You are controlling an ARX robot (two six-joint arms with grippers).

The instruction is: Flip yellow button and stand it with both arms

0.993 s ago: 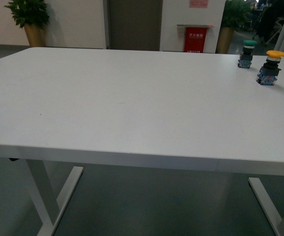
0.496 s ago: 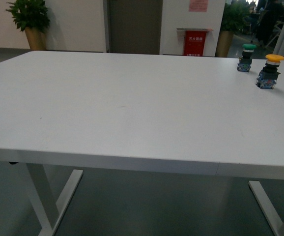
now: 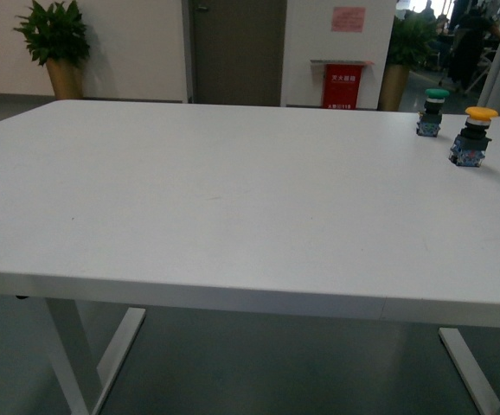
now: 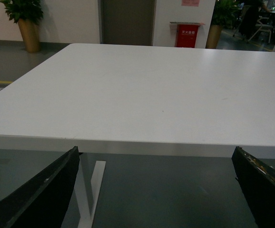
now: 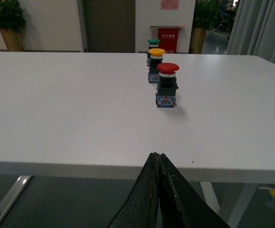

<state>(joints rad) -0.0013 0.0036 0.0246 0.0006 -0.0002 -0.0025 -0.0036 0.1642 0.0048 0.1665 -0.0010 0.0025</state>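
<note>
Front view has your yellow button (image 3: 476,135) already cap-up far over on the right of the counter (image 3: 233,199), between the green-capped switch (image 3: 432,111) and the red-capped switch (image 5: 167,85). From the right wrist they nearly line up, so you could easily clip the red one reaching in. Right claw (image 5: 158,159) is pinched closed, left claw (image 4: 152,190) is spread wide, both off the counter's near edge.
</note>
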